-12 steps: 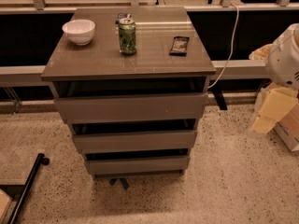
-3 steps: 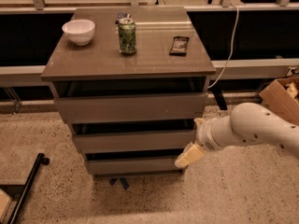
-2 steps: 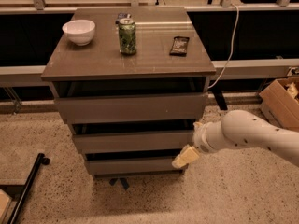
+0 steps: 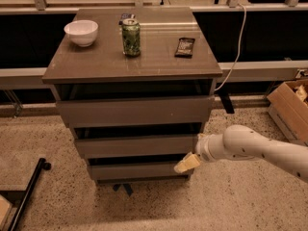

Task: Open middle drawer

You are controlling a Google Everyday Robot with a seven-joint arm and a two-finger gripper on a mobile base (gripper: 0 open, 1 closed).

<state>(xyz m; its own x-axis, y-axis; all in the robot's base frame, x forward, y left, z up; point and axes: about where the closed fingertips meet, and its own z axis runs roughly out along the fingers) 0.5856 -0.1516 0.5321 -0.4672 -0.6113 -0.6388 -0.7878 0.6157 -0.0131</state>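
The cream, wedge-shaped claw [image 4: 187, 163] is at lower centre-right, by the right end of the lowest drawer [image 4: 134, 171]. It is spread open. The middle drawer [image 4: 137, 146], a flat grey-brown panel, lies just above at frame centre.

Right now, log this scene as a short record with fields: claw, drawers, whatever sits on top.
claw: low at the cabinet's front right, against the right end of the bottom drawer
middle drawer: looks shut; claw just below its right end
cabinet top: white bowl left, green can centre, dark packet right
floor, right: cardboard box
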